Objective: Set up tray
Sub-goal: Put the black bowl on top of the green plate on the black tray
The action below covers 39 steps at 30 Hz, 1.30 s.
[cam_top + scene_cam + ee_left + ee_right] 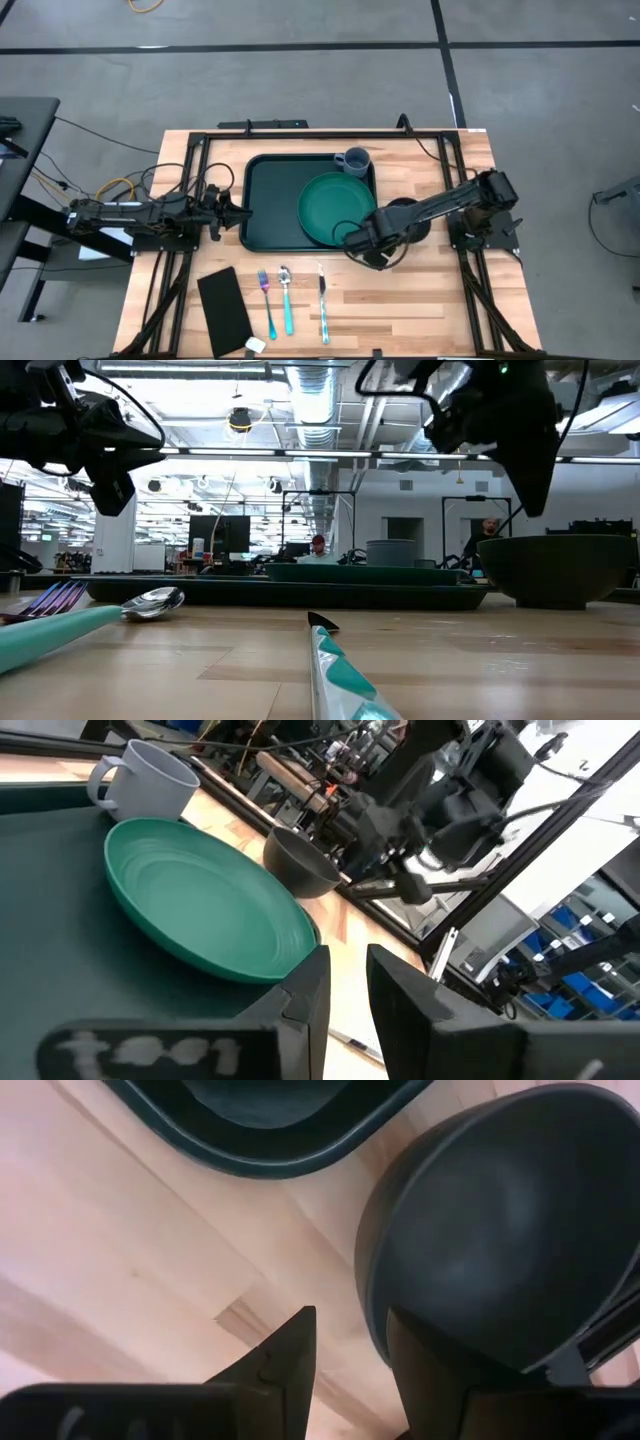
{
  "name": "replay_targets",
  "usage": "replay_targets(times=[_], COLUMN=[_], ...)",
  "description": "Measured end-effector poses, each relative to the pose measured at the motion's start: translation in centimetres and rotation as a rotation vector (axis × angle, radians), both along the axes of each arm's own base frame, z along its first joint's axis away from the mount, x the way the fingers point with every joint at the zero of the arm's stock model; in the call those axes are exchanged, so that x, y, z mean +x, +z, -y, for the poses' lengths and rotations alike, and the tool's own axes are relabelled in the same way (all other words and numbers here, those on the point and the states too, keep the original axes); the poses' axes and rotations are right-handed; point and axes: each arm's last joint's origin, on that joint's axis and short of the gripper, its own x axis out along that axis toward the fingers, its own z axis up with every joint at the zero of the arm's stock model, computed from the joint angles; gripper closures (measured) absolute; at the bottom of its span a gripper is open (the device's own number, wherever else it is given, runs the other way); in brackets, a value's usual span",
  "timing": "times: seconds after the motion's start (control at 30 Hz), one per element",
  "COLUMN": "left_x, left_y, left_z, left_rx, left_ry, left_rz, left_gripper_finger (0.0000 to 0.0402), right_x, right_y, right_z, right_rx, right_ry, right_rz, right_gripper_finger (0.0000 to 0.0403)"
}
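The dark green tray (275, 205) lies on the wooden table, with a round green plate (335, 208) and a grey mug (353, 160) resting on it. A dark bowl (510, 1230) stands on the table just off the tray's right side. My right gripper (352, 1320) hangs open above the table, pointing steeply down beside the bowl's near rim and by the tray's near right corner (270, 1155). In the low view it (525, 490) is clear above the bowl (560, 565). My left gripper (347, 955) waits open, level, at the tray's left edge (246, 210).
Near the front edge lie a black napkin (222, 308), a fork (266, 300), a spoon (287, 298) and a knife (322, 300), side by side. Bare wood lies to the right of the knife. Black frame rails (470, 270) run along both table sides.
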Motion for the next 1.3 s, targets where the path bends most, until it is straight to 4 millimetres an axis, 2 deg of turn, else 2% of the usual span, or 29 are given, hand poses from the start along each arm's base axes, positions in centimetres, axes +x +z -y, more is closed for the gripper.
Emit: replay_targets(times=[0.17, 0.43, 0.57, 0.83, 1.03, 1.3], left_x=[0.0, 0.0, 0.0, 0.0, 0.0, 0.0], left_y=[0.0, 0.0, 0.0, 0.0, 0.0, 0.0], left_z=[0.0, 0.0, 0.0, 0.0, 0.0, 0.0], left_rx=[-0.002, -0.004, -0.005, -0.007, -0.007, -0.006], left_ry=[-0.001, 0.0, -0.002, -0.002, -0.002, -0.002], left_rz=[-0.001, -0.001, -0.001, -0.001, -0.001, -0.001], left_gripper_finger=[0.0345, 0.0345, 0.0345, 0.0345, 0.0345, 0.0345], right_x=[0.5, 0.9, 0.7, 0.1, 0.1, 0.2], right_y=[-0.8, -1.0, -2.0, -2.9, -3.0, -1.9], right_z=[0.2, 0.6, 1.0, 1.4, 1.4, 1.4], right_rx=[-0.004, -0.021, -0.012, -0.027, -0.026, -0.017], right_ry=[-0.005, 0.005, -0.01, -0.045, -0.045, -0.046], right_rz=[-0.014, 0.026, 0.012, -0.021, -0.022, 0.018], right_gripper_finger=[0.0284, 0.0284, 0.0285, 0.0288, 0.031, 0.0321])
